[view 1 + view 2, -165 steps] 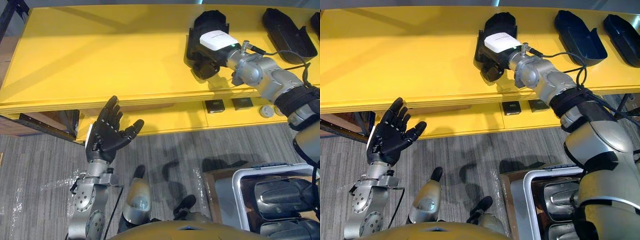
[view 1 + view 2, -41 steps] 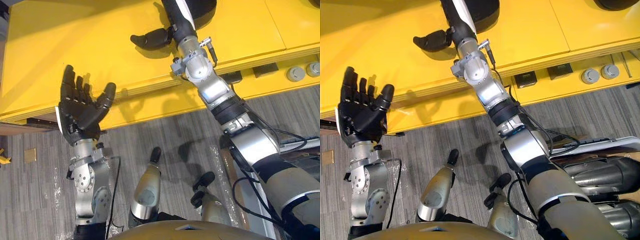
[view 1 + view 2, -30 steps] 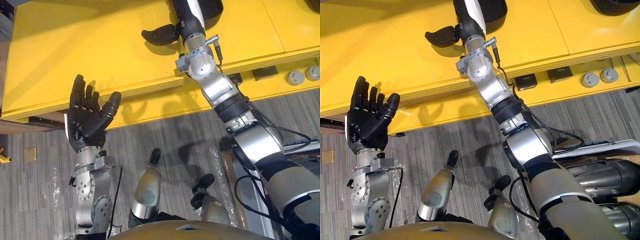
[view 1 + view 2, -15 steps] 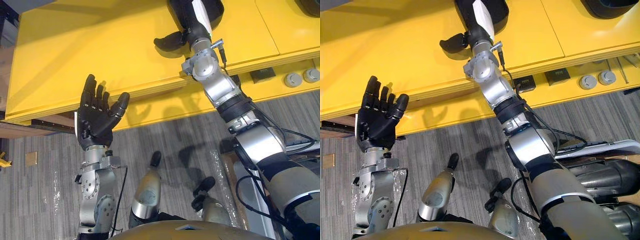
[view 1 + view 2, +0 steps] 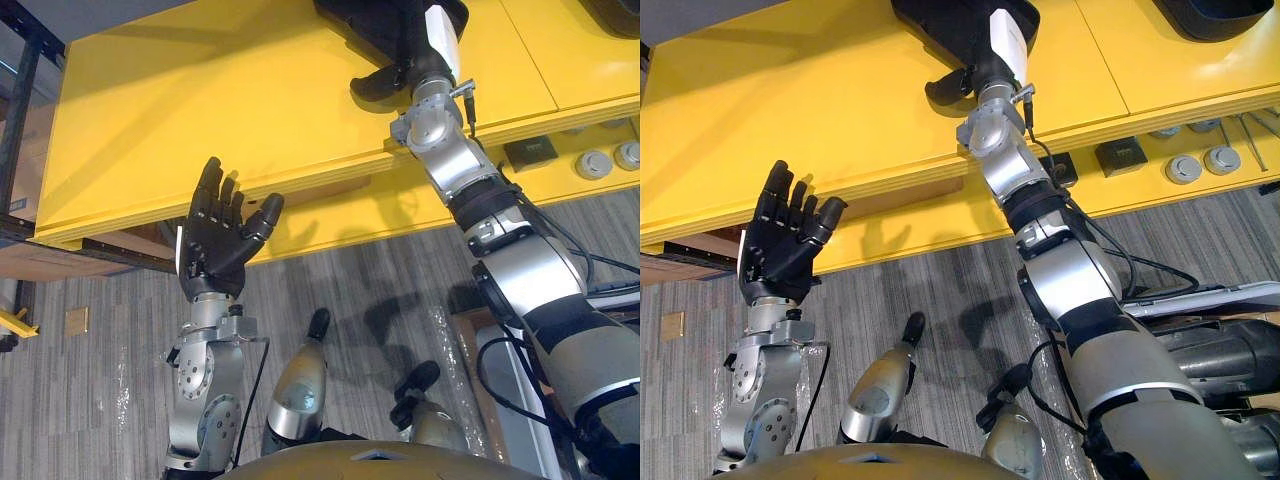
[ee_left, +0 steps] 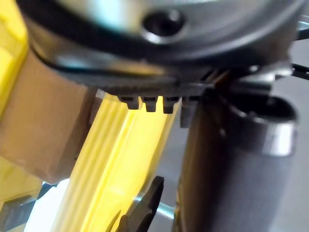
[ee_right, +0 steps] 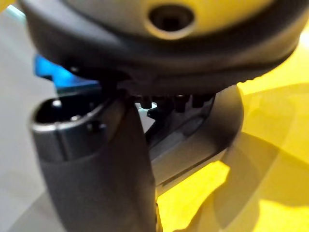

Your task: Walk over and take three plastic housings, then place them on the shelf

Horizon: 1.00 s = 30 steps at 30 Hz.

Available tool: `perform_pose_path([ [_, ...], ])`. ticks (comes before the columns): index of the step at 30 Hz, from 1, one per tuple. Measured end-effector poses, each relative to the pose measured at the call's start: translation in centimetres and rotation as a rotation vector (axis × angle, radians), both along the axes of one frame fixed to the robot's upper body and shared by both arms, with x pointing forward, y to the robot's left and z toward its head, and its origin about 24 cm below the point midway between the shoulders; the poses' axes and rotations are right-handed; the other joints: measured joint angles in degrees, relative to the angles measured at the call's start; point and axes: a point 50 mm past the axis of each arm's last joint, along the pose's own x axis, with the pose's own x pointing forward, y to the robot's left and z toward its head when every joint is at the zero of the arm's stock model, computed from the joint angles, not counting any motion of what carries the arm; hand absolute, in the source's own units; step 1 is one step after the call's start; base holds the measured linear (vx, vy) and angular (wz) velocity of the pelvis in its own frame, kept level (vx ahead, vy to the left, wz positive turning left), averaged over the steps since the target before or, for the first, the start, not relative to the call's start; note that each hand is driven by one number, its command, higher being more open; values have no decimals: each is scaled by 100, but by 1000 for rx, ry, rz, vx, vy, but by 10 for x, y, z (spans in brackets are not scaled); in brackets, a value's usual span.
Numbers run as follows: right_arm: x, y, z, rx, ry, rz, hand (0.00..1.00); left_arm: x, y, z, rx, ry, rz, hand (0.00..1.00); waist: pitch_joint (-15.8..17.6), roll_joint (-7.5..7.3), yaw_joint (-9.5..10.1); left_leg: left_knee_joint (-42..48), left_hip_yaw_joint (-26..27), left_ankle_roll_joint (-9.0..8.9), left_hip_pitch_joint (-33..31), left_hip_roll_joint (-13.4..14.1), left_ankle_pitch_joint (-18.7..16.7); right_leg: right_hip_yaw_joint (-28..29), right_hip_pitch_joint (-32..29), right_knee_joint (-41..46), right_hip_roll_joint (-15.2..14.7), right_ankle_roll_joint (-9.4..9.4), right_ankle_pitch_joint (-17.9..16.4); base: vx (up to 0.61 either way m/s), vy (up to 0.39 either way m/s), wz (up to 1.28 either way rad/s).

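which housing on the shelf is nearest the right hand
The centre housing, by the right hand; the other housing sits far off to the right on the shelf.

Grey round discs (image 5: 1183, 168) near a black square block (image 5: 1120, 155), grey floor (image 5: 890, 280)

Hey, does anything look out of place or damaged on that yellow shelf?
Nothing stands out. A black housing lies on the yellow shelf at the right hand; nothing looks spilled, broken or toppled.
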Motion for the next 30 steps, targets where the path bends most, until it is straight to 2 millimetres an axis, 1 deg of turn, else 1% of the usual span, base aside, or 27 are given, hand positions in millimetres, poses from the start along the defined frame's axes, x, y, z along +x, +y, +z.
perform_pose_path([
  [5, 3, -9, -6, 1, 32, -60, 100, 3, -10, -9, 30, 48, -68, 100, -73, -21, 9, -35, 0, -12, -1, 16, 32, 39, -19, 1, 17, 1, 6, -29, -19, 0],
  [9, 4, -15, -7, -27, 35, -68, 100, 3, -11, -17, 36, 84, -76, 100, -83, -21, -19, -33, 13, -12, -3, 20, 37, 70, -32, 1, 22, -1, 20, -42, -18, -3],
  [12, 4, -22, -2, -84, 15, -44, 100, 3, -8, -21, 58, 103, -79, 100, -84, -23, -24, -33, 28, -17, -16, 39, 41, 101, -61, 1, 38, -11, 32, -37, -22, -4],
  [16, 3, -28, 5, -103, -7, -20, 100, 3, -7, -21, 64, 105, -79, 100, -84, -24, -43, -34, 44, -15, -14, 40, 46, 106, -69, 0, 38, -20, 49, -12, -9, -2],
  [20, 2, -43, 10, -110, 7, -59, 100, 3, -4, -20, 73, 89, -84, 100, -82, -27, -68, -34, 46, -15, -10, 40, 47, 106, -67, -3, 41, -26, 68, -8, -6, 0],
  [24, 0, -51, 16, -68, 37, -90, 100, 3, 2, -18, 77, 80, -59, 100, -75, -37, -105, -34, 58, -15, 14, 51, 47, 117, -42, -24, 85, -36, 90, -35, -27, -2],
  [28, 0, -52, 15, -15, 49, -81, 100, 2, 3, -19, 78, 83, -58, 100, -68, -87, -101, -34, 113, -16, 64, 80, 45, 136, 12, -125, 133, -50, 143, -44, -23, -7],
  [30, -1, -50, 17, -15, 34, -64, 100, 0, 3, -20, 78, 91, -58, 100, -69, -107, -108, -34, 139, -16, 75, 84, 45, 144, 13, -131, 135, -55, 153, -49, -15, -7],
])
